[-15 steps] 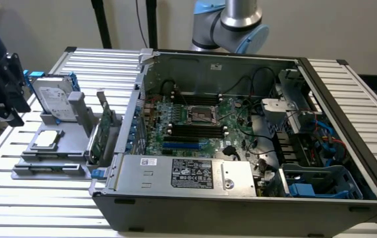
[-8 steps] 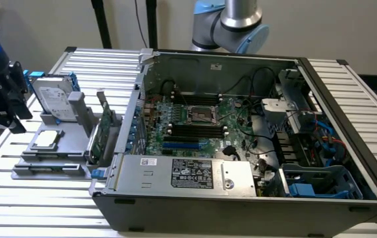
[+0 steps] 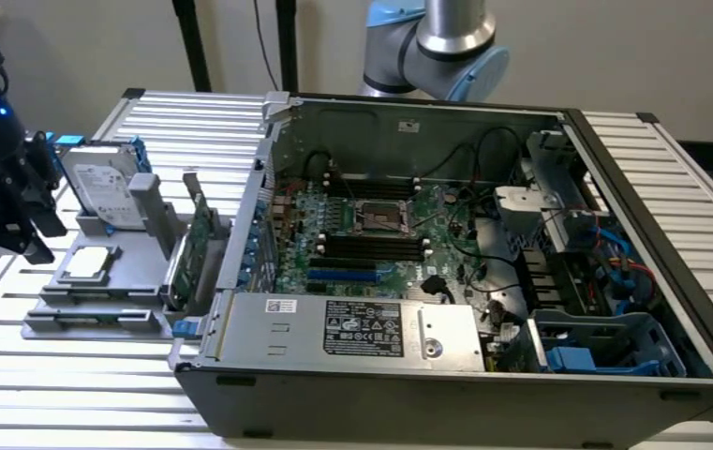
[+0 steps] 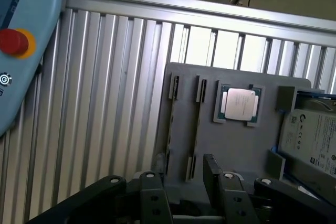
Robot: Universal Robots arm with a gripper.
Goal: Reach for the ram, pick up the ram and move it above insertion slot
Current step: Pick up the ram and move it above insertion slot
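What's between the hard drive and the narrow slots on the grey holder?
A processor chip lying flat in a square recess; the wrist view shows it.

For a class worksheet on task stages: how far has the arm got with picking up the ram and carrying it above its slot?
Done: the reach is mostly made. The gripper hangs over the grey holder.
In hand: nothing. The jaws are open and empty, and the ram sits edge-on in the holder beneath them.
Left: the grasp, the lift and the carry to the memory slots in the open case are not yet done.
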